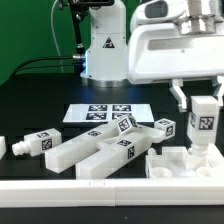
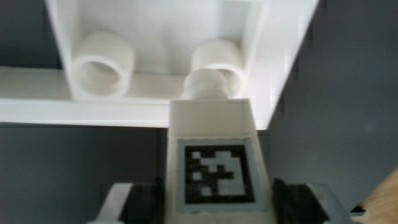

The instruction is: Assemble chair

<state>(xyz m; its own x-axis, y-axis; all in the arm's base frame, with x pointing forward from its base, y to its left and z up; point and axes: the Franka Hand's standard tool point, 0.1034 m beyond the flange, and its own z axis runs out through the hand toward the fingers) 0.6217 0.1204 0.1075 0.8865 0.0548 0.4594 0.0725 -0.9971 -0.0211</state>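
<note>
My gripper (image 1: 202,103) is shut on a white chair block (image 1: 203,122) with a black-and-white tag, which hangs upright at the exterior view's right. Just under it lies the white seat piece (image 1: 183,160). In the wrist view the held block (image 2: 217,150) sits between the dark fingers (image 2: 151,200), and its far end points at the seat piece (image 2: 178,40), close to one of two round hollow sockets. I cannot tell if block and seat touch. More tagged chair pieces lie to the left: two long bars (image 1: 100,152) and a small block (image 1: 35,143).
The marker board (image 1: 100,112) lies flat behind the loose pieces. The arm's white base (image 1: 105,50) stands at the back. A long plain white border rail (image 1: 90,187) runs along the table's front edge. A tagged cube (image 1: 162,127) sits near the bars.
</note>
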